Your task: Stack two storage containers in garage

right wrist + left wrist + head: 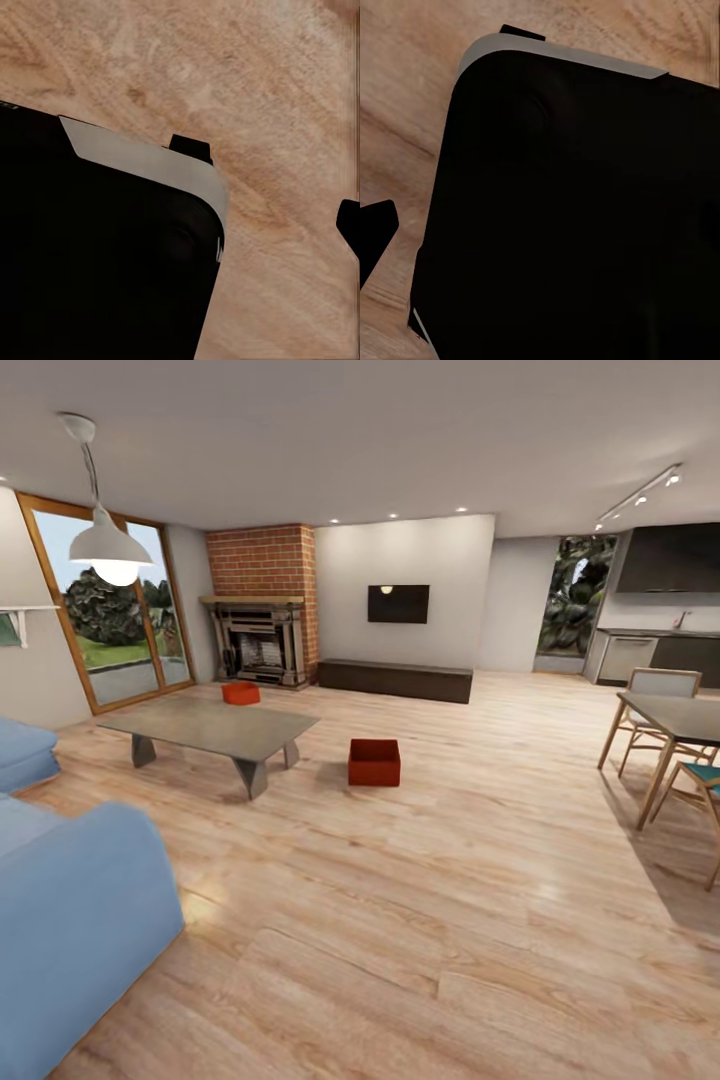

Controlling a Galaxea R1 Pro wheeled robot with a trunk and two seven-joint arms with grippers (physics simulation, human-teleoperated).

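Wide bare light wood-plank floor point(430, 920) lies open ahead. One orange-red open bin point(374, 762) sits just beside the grey low table point(210, 728); the other point(241, 693) beyond it, near the red-brick fireplace point(262, 605). Both pincers are open and empty.

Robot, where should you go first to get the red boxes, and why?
Probably roll forward toward the nearer box on the wood floor beside the table. It sits well ahead, out of arm's reach, and closer than the other box near the fireplace.
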